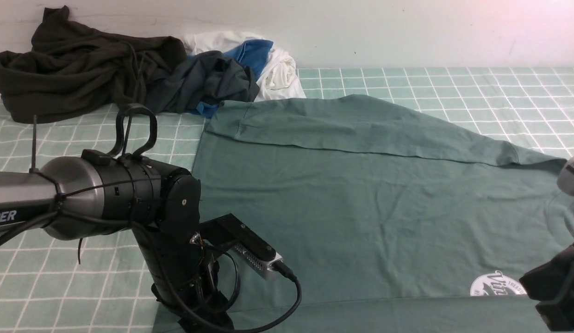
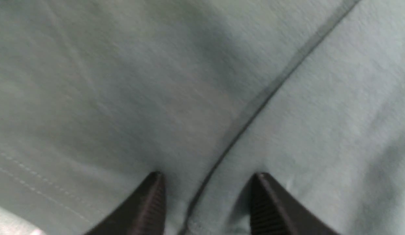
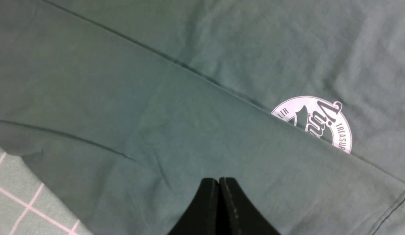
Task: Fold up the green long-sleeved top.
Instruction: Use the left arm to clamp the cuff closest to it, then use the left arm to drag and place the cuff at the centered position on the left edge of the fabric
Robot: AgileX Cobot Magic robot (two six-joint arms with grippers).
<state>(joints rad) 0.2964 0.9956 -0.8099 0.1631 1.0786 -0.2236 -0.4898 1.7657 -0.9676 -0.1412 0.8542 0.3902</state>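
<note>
The green long-sleeved top (image 1: 361, 194) lies spread flat on the checked cloth. One sleeve is folded across its far edge and another across its near edge. Its white round logo (image 1: 496, 285) is at the near right, half covered by the near sleeve in the right wrist view (image 3: 315, 122). My left arm (image 1: 171, 222) points down at the top's near left corner. My left gripper (image 2: 209, 178) is open, with both tips pressed on the cloth astride a sleeve edge (image 2: 264, 94). My right gripper (image 3: 218, 180) is shut and empty high above the near sleeve (image 3: 176, 130). Its arm (image 1: 553, 291) is at the right edge.
A pile of clothes lies at the back left against the wall: a dark olive-black garment (image 1: 74, 64), a dark grey garment (image 1: 208, 81), and blue (image 1: 252, 51) and white (image 1: 280, 71) pieces. The green checked tablecloth (image 1: 453, 83) shows bare at the back right and at the left (image 1: 60, 286).
</note>
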